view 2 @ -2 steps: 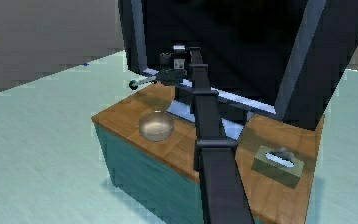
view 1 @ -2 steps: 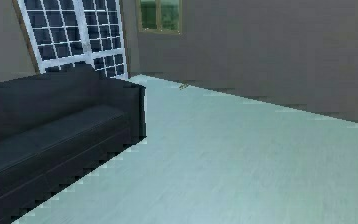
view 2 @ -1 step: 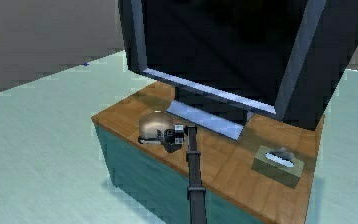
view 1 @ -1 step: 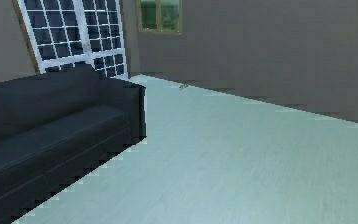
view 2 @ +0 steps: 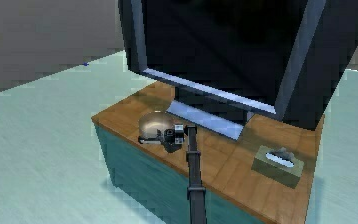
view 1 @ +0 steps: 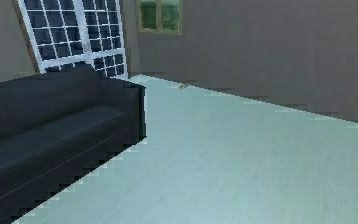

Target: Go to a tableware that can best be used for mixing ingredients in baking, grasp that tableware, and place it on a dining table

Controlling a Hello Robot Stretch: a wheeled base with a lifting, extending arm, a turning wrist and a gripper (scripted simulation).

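Robot at TV stand [view 2: 125,113]. Bowl [view 2: 154,126] on stand's top, gripper [view 2: 171,136] at bowl. Cannot tell jaw state or whether anything is held. Grasp seemingly pending; carrying to dining table and placing left.

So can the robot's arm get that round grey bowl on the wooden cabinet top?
Probably yes: the gripper is right at the round grey bowl, with nothing between them; the big black television stands farther back.
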